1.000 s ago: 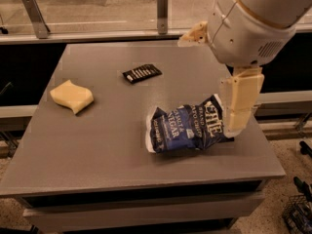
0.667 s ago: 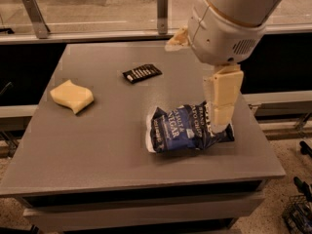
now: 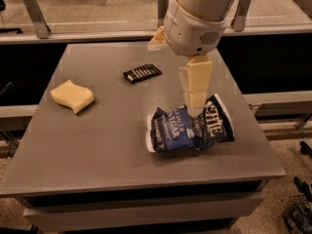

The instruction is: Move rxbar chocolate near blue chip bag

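The rxbar chocolate [image 3: 142,73] is a small flat black wrapper with white lettering, lying on the grey table [image 3: 97,145] at its back middle. The blue chip bag [image 3: 190,126] is crinkled dark blue foil with white lettering and lies at the front right. My gripper [image 3: 195,104] hangs down from the big white arm housing [image 3: 195,26], just above the chip bag's upper edge and to the right of the bar. The gripper covers part of the bag's top. Nothing shows in it.
A pale yellow wavy sponge [image 3: 72,96] lies on the table's left side. A glass-and-metal railing [image 3: 87,33] runs behind the table. A wire basket [image 3: 298,213] stands on the floor at the lower right.
My arm has swung left across the table, from over the bag's right end to above its top middle. The bar, the bag and the sponge have not moved.
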`<state>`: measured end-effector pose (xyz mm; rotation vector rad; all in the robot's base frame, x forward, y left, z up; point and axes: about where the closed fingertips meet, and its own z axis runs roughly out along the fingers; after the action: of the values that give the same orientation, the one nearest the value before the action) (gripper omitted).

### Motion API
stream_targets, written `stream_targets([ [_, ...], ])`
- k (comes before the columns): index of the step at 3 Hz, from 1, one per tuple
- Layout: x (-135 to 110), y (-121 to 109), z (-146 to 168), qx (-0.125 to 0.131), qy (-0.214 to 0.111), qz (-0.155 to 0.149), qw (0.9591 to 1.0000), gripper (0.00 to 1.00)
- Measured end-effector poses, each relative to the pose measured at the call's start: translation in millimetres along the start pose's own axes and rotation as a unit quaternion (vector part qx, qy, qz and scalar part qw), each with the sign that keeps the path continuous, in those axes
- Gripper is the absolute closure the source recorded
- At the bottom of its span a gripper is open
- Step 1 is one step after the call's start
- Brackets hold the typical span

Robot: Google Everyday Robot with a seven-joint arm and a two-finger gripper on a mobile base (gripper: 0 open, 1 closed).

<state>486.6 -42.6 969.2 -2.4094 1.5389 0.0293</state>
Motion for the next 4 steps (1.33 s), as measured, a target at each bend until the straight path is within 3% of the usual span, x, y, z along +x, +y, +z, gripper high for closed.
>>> stream_targets([
  [2, 8, -32, 42, 0.002, -0.064, -0.021, 0.9977, 0.0],
  [3, 10, -45, 45, 0.027, -0.083, -0.021, 0.996, 0.0],
  [4, 11, -61, 34, 0.085, -0.093, -0.004, 0.992, 0.0],
])
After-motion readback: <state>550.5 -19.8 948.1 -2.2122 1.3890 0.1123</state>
